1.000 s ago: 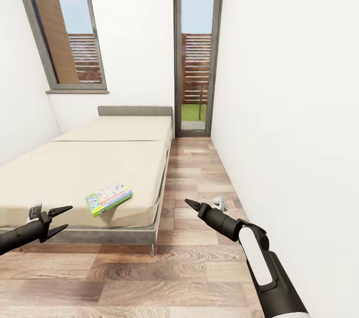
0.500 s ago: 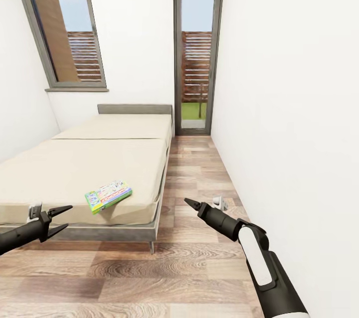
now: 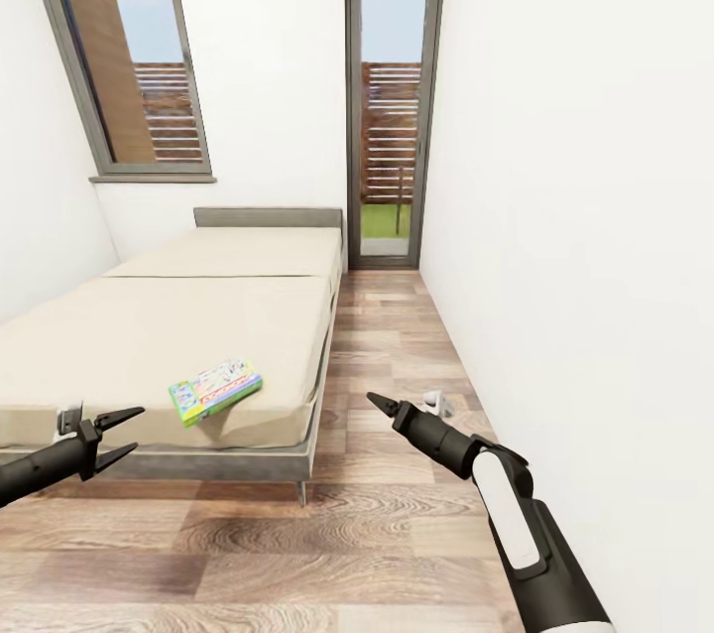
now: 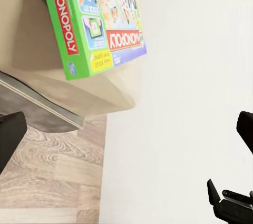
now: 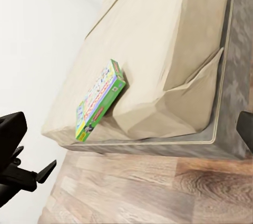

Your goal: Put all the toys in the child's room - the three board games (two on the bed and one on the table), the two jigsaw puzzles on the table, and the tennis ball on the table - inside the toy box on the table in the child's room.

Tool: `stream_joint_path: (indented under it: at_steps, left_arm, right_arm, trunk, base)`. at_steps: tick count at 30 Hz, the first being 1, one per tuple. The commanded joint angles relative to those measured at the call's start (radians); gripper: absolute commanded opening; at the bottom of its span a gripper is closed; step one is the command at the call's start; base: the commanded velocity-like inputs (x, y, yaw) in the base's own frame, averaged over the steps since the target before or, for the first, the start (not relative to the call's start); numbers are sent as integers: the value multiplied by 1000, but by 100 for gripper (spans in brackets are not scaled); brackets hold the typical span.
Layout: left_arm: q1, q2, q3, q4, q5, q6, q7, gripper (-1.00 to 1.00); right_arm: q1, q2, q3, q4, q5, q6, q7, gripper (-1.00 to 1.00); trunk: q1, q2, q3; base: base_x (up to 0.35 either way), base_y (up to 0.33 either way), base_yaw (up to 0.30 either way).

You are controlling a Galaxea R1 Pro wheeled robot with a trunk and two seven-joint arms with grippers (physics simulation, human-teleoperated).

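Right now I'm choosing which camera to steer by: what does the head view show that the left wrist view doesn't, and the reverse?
Head view alone: the windows, the glass door, the whole bed, and both arms, with the left gripper open and the right gripper also open. Left wrist view alone: the Monopoly lettering on the board game, readable up close. Both share the game at the mattress corner, the wood floor and the white wall.

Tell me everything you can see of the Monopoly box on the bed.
The Monopoly box is a flat, closed rectangular box, seemingly cardboard, with green sides, a colourful printed lid and a red logo band. It lies flat, lid up, skewed to the bed's edges, near the foot corner of the beige mattress. Neither gripper touches it.
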Motion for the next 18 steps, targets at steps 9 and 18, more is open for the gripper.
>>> stream_joint_path:
  at_steps: [9,18]
  left_arm:
    - [-1,0,3,1,-2,4,-1,100]
    - [-1,0,1,1,-2,4,-1,100]
  right_arm:
    - [-1,0,21,0,2,2,1,100]
    - [-1,0,22,0,2,1,1,100]
  trunk:
    - [0,0,-1]
    - [0,0,-1]
  base:
    - [150,0,0]
    - [193,0,0]
